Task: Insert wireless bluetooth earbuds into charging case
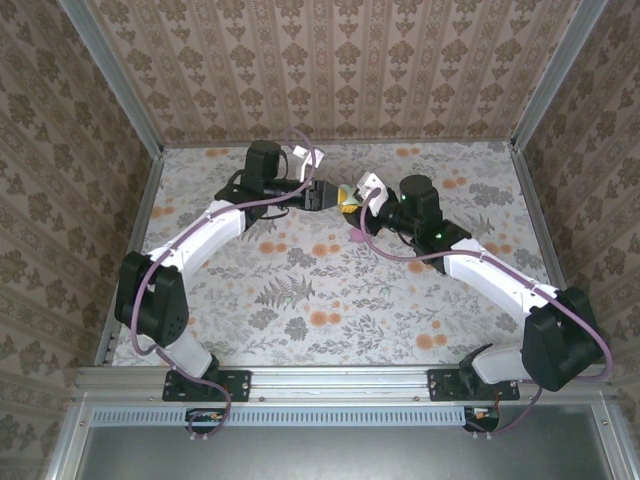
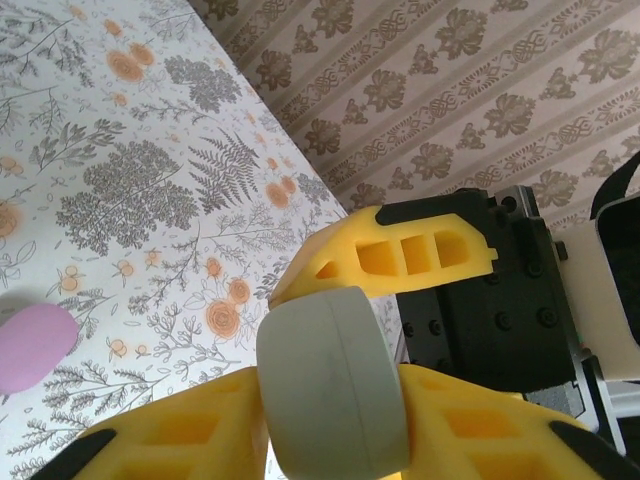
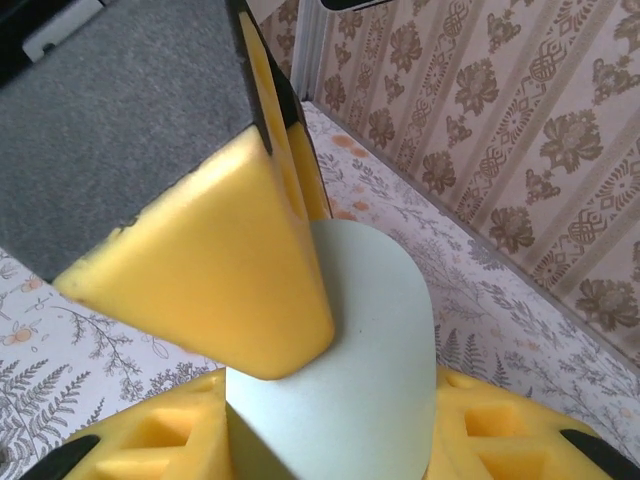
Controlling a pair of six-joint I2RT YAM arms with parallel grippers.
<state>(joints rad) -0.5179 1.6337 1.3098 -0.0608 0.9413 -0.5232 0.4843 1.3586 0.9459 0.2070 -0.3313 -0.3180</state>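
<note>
My left pincer [image 2: 335, 440] and right pincer [image 3: 330, 440] meet nose to nose above the far middle of the floral-patterned desk [image 2: 120, 180]. Between them, raised off the surface, is the mint charging case [image 2: 330, 380], a smooth pale oval pebble. My left pincer's yellow fingers press against its two sides, closed on it. My right pincer grips the same case from the opposite end, so each pincer's finger crosses close over the other's.

I judge this double hold is either a handover or a way to brace the case so that its lid can be worked open. The case looks shut, so whether any earbud sits inside is hidden.

A pink case [image 2: 30, 348] lies flat on the desk below and to one side, apart from both pincers and touching nothing.
</note>
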